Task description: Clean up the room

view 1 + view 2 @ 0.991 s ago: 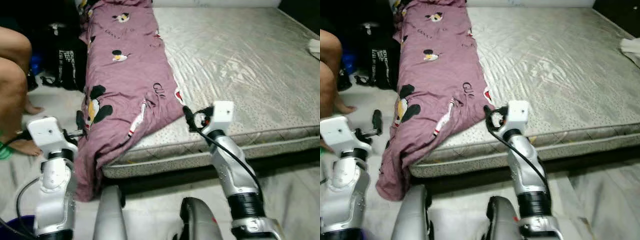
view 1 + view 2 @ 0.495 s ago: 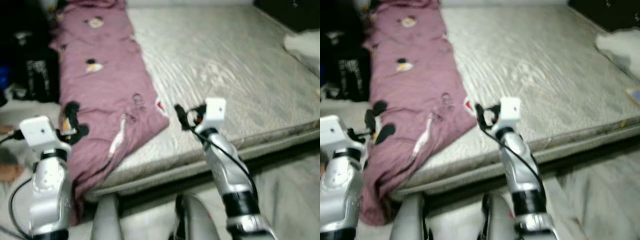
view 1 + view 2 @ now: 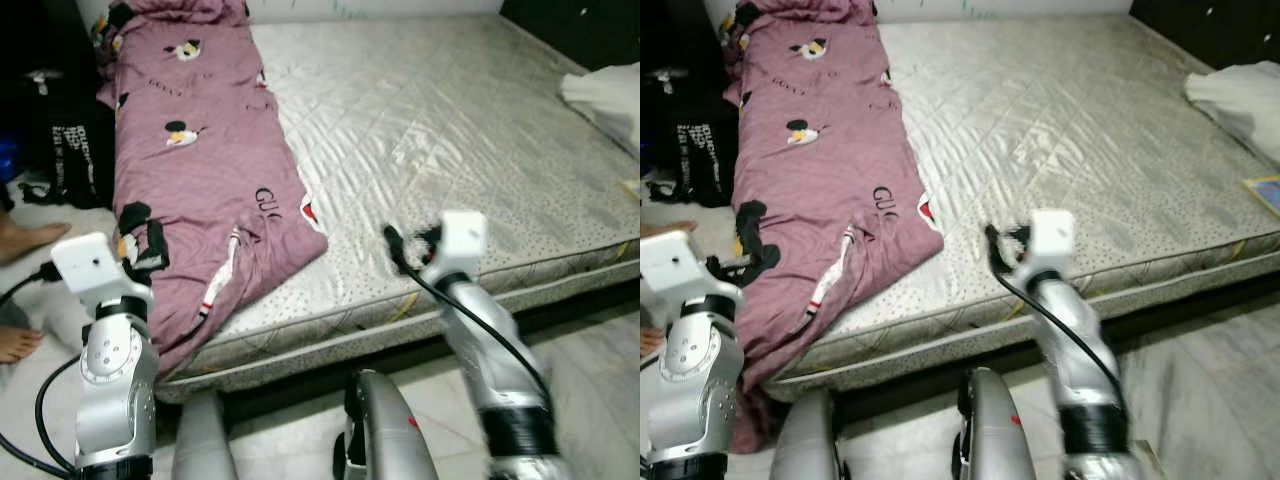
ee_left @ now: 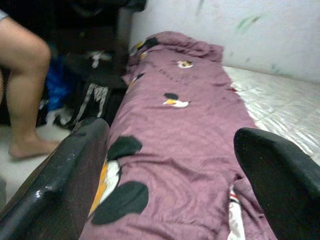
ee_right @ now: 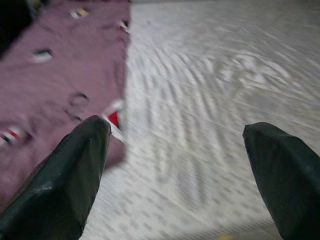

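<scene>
Facing you: purple blanket [image 3: 205, 180] lying lengthwise along mattress [image 3: 460, 150] left edge, near end drooping off; left gripper [image 4: 170, 185] and right gripper [image 5: 175, 175] both spread apart.

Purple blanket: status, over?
Both hands open, empty: left hand at the blanket's edge, right hand over bare mattress. Purple blanket bunched along the bed's left side, spilling off. Person's foot near left arm.

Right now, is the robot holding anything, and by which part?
Nothing is held. Both the left gripper and right gripper have open fingers, hovering near the purple blanket.
</scene>
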